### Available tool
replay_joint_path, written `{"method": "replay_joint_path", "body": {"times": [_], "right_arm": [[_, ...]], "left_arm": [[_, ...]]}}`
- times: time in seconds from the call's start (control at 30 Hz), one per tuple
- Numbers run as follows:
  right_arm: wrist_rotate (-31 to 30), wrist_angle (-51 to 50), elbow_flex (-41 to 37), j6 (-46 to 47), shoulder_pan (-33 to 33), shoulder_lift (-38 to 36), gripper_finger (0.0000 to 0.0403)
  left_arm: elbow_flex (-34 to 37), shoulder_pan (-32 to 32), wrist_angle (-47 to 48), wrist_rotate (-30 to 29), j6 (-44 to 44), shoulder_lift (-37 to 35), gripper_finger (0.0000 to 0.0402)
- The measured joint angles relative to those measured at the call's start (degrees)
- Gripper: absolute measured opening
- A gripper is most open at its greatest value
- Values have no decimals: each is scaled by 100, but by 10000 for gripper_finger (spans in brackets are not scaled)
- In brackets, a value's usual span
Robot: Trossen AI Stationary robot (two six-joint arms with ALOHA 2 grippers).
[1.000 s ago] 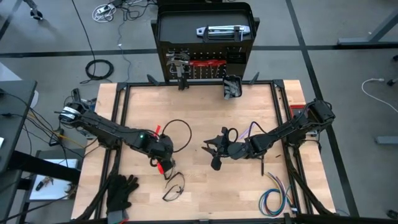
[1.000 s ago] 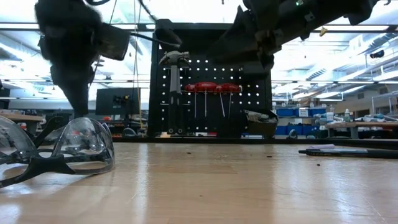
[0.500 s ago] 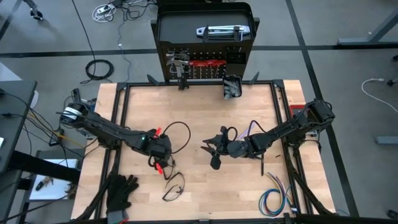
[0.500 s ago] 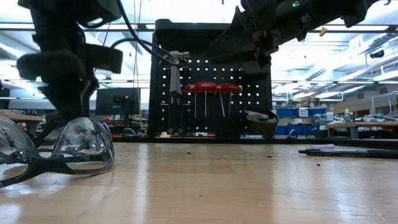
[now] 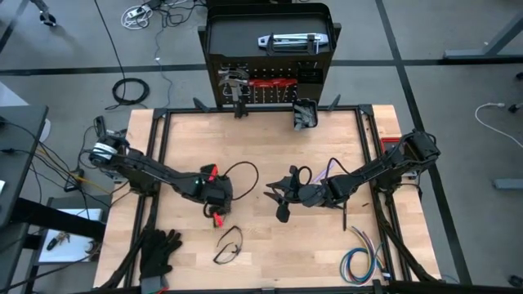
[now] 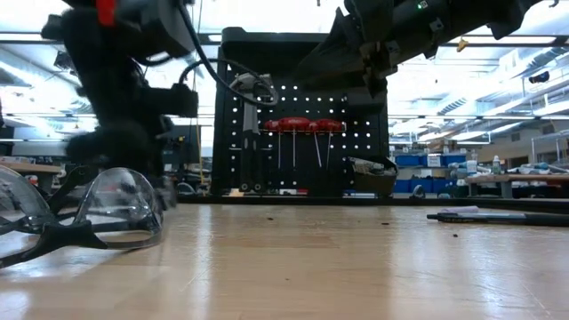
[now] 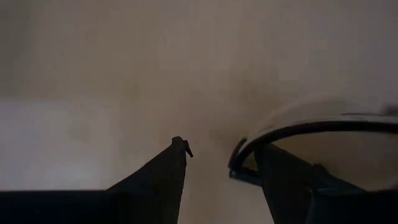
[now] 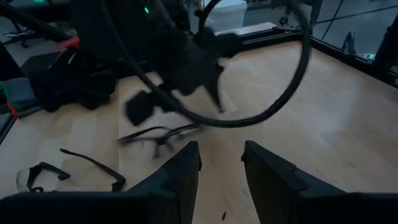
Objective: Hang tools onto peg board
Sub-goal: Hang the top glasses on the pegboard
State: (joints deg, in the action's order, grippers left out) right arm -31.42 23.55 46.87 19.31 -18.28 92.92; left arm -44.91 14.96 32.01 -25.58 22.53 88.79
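Left gripper (image 5: 217,198), mid-frame left, fingers parted, nothing visibly held; right gripper (image 5: 282,198), centre, likewise parted.

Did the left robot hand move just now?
Yes. In the high view the left hand shifted only a little, ending above the safety glasses, which stayed put.

The table (image 5: 261,155) is light wood, smooth, with a soft shine near the front. The peg board (image 6: 302,116) looks like black metal, matt, full of little holes. The hammer (image 6: 249,89) on it has a shiny steel head. The screwdrivers (image 6: 298,125) have red plastic-looking handles and thin metal stems. The glasses (image 6: 107,209) are clear, glossy plastic with a dark frame. The gloves (image 5: 157,251) look like soft black cloth. The left tool (image 7: 214,155) has dull, dark fingers.
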Motion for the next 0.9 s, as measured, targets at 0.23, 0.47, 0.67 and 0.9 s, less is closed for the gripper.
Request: {"method": "replay_joint_path", "body": {"times": [0.23,0.47,0.67,0.9], "right_arm": [[2,-37,0,0,-2,0,137],[2,-103,0,57,-9,2,135],[8,-104,-1,64,-101,2,136],[15,-140,0,60,-126,2,135]], "left_arm": [[-165,-227,651,-1903,163,59,188],[-1211,-234,1984,-1432,-267,-2,188],[-1585,-263,1548,-809,-125,-210,188],[-849,-804,274,76,171,-383,188]]}}
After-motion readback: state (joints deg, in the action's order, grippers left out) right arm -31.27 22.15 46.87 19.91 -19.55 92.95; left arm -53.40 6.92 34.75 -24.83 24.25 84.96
